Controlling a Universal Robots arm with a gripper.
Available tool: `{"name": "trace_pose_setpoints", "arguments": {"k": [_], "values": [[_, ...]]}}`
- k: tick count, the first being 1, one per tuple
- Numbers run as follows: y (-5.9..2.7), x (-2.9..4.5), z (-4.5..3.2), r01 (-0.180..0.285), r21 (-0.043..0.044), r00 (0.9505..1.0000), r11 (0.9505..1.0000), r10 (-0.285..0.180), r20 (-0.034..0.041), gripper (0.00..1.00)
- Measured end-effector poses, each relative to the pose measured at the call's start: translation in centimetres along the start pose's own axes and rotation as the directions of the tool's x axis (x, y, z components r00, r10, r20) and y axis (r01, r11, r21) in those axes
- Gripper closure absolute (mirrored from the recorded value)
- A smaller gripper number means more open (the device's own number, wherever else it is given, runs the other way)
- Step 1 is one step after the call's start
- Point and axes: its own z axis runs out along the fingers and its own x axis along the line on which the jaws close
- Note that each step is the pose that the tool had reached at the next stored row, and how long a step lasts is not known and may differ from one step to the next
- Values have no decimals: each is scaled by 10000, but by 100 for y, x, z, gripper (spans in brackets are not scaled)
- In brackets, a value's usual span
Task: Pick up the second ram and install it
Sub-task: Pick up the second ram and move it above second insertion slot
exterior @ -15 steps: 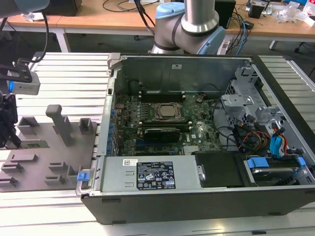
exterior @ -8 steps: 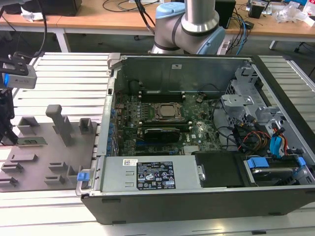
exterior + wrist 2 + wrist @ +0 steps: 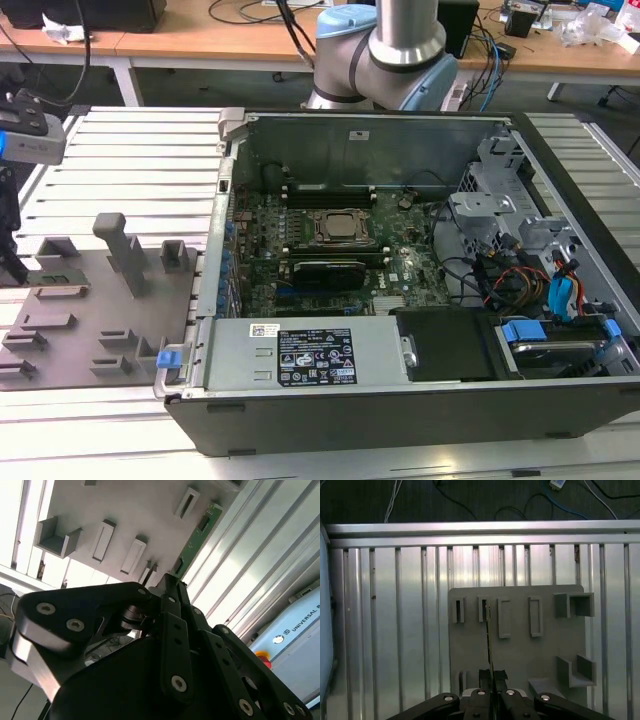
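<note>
Exterior view: an open computer case (image 3: 400, 425) lies on a slatted aluminium table (image 3: 140, 150), its motherboard (image 3: 405, 265) exposed, the CPU socket (image 3: 335, 226) at its centre and coloured cables (image 3: 515, 282) bundled toward the exterior view's right. Just beside the case, on the exterior view's left, a grey tray (image 3: 95, 305) carries moulded blocks and slot holders. The second ram (image 3: 57, 278), a green stick, stands on its long edge near the tray's outer side. In the first wrist view the second ram (image 3: 489, 640) appears edge-on as a thin dark line, running from a slot holder on the tray (image 3: 520, 655) to the gripper (image 3: 492, 676), whose black fingers are clenched on it from both sides. The second wrist view shows the green board (image 3: 197, 537), dotted with small dark chips, extending past the fingertips over the tray (image 3: 150, 515). Whether the stick's lower edge rests in its holder or sits clear of it cannot be told. The memory slots flanking the socket are too dark to show what they hold, and the exterior view's left edge cuts off the fingers. The arm (image 3: 400, 45) rises behind the case, and its grey-and-blue wrist unit (image 3: 30, 135) hangs above the tray with the gripper pointing down.
</note>
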Motion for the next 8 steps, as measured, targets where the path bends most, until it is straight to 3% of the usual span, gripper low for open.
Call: {"name": "trace_pose_setpoints", "arguments": {"k": [8], "values": [[3, -1, -154, 0, 0, 10000, 10000, 0, 0, 86]]}}
